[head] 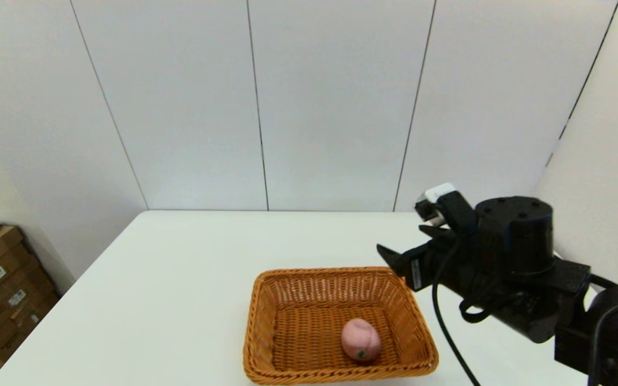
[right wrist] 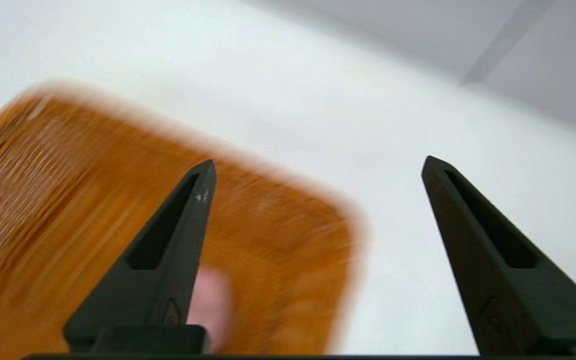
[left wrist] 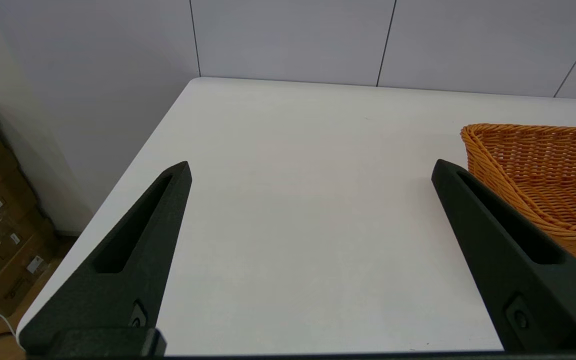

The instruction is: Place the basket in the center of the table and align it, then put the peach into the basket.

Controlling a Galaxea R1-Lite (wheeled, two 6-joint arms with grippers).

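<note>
The peach (head: 361, 339) lies inside the basket (head: 309, 327) (toward its near right corner) on the table (head: 180, 279); the right pincer (right wrist: 318, 167) hangs released above the basket's right edge; the left pincer (left wrist: 310, 167), spread and empty, hovers left of it.

We see a white table (head: 169, 300), smooth-topped, set against pale wall panels, a woven orange-brown basket (head: 309, 284) resting directly on its near middle, slightly toward our right.
</note>
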